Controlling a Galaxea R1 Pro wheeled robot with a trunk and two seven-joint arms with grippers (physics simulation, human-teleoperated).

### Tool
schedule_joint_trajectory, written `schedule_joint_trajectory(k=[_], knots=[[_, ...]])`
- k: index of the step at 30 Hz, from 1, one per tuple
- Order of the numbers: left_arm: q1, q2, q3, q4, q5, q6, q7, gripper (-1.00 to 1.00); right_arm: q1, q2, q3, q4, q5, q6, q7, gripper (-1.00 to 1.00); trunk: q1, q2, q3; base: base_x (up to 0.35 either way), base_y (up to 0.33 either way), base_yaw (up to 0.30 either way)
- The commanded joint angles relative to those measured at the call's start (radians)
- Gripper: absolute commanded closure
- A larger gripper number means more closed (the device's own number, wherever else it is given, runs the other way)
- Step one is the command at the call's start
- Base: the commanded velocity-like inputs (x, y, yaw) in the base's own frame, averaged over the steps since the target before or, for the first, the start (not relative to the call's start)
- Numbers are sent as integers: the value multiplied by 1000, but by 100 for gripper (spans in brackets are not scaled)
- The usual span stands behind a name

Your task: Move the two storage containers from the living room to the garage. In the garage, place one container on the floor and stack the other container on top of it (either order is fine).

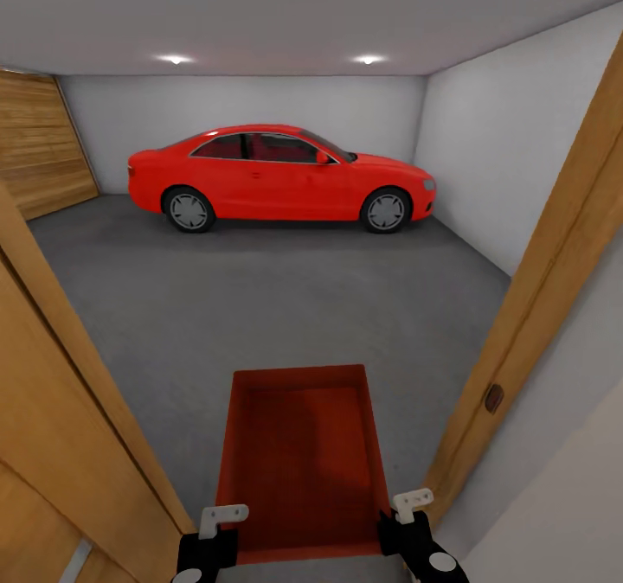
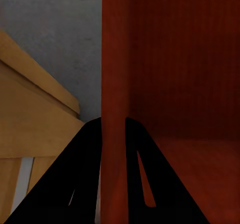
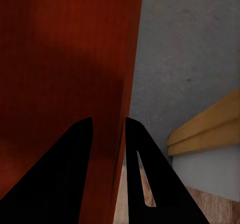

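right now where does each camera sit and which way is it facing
Head: up high, facing forward and down through the doorway into the garage; red car ahead, both claws below.
Left wrist: along the left claw, clamped on a wall of the storage container.
Right wrist: along the right claw, clamped on the opposite wall.
Shared: container, grey floor.
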Motion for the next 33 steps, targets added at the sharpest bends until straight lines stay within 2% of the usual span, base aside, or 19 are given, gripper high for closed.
schedule_joint_trajectory(k=[1, 9, 23, 33], knots=[[0, -28, -3, 0, 66, 6, -20, 100, -1, 1, -9, -5, -54, -41, -37, 100, 1, -2, -2, 5, 0, 0], [0, -27, -3, 0, 66, 7, -20, 100, -1, 1, -9, -5, -54, -42, -37, 100, 1, -2, -2, 176, 0, 0], [0, -28, -3, 0, 66, 7, -19, 100, -1, 1, -10, -5, -54, -42, -37, 100, 1, -2, -2, 21, 0, 0], [0, -28, -3, 0, 66, 7, -19, 100, -1, 1, -10, -6, -54, -42, -37, 100, 1, -2, -2, 283, 0, 0]])
